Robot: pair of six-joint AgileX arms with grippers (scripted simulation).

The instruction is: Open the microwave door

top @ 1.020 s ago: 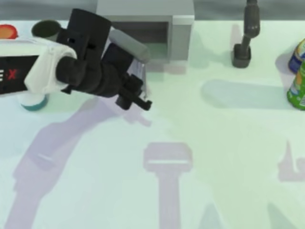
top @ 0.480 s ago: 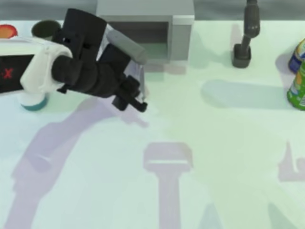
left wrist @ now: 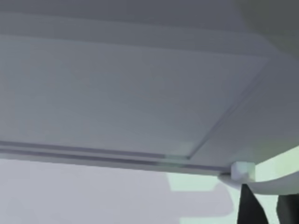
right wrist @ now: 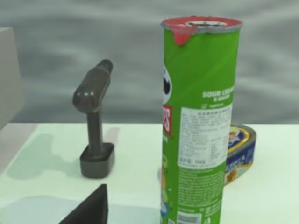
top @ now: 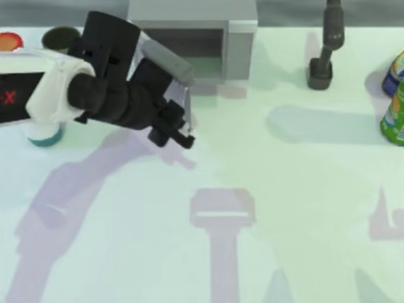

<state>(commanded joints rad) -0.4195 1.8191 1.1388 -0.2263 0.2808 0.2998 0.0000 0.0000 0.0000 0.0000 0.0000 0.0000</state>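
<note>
Small boxy silver-grey microwave (top: 214, 38) at the table's far edge, left of centre, its cavity exposed. The flat silver-framed microwave door (top: 169, 63) stands swung out toward the left. Left gripper (top: 178, 129), black, sits at the door's outer edge by the pale handle; whether it is clenched cannot be told. Right gripper lies outside the top view; its wrist view faces a tall green crisp can (right wrist: 198, 121) and a dark grey drill (right wrist: 96, 126).
</note>
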